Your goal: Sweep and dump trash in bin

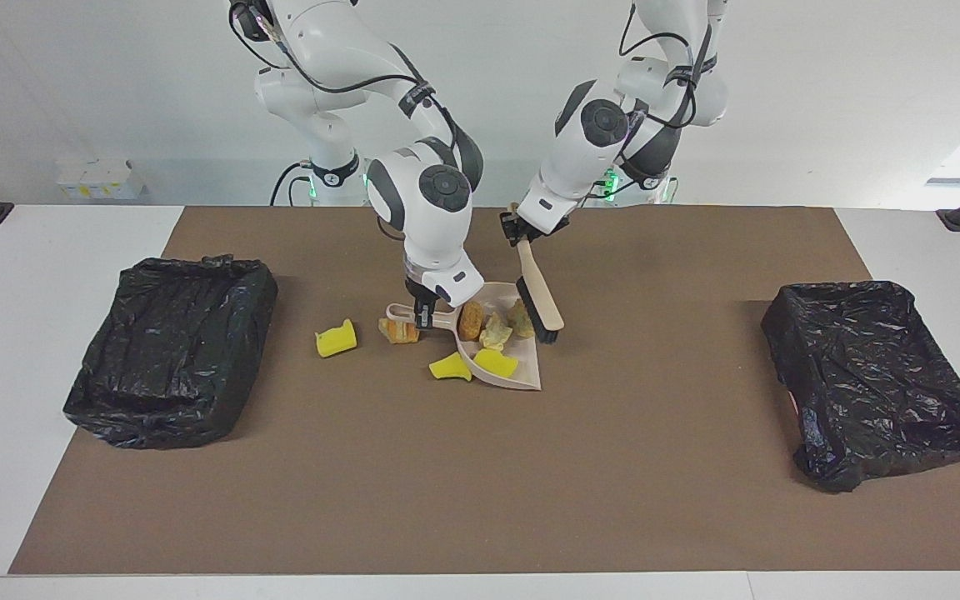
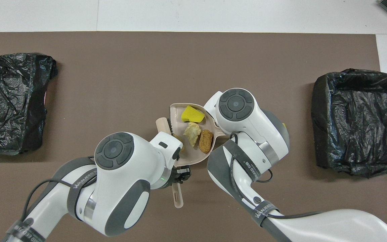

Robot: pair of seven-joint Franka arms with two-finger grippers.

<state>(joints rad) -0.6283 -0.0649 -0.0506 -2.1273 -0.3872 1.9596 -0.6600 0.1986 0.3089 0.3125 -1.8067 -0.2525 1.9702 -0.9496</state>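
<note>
My right gripper (image 1: pixel 423 315) is shut on the handle of the beige dustpan (image 1: pixel 523 377), which rests on the brown mat. In the pan lie several trash pieces: a brown lump (image 1: pixel 470 321), a pale lump (image 2: pixel 192 133), a tan lump (image 1: pixel 520 319) and a yellow sponge (image 2: pixel 192 114). My left gripper (image 1: pixel 517 229) is shut on the beige brush (image 1: pixel 538 293), whose dark bristles stand at the pan's open mouth against the tan lump. Outside the pan lie a yellow piece (image 1: pixel 452 367) beside its wall, a tan-orange lump (image 1: pixel 401 331) under the handle, and a yellow chunk (image 1: pixel 336 339) toward the right arm's end.
Two bins lined with black bags stand on the mat, one bin (image 1: pixel 172 346) at the right arm's end and one bin (image 1: pixel 872 375) at the left arm's end. In the overhead view both arms cover the mat around the dustpan (image 2: pixel 186 156).
</note>
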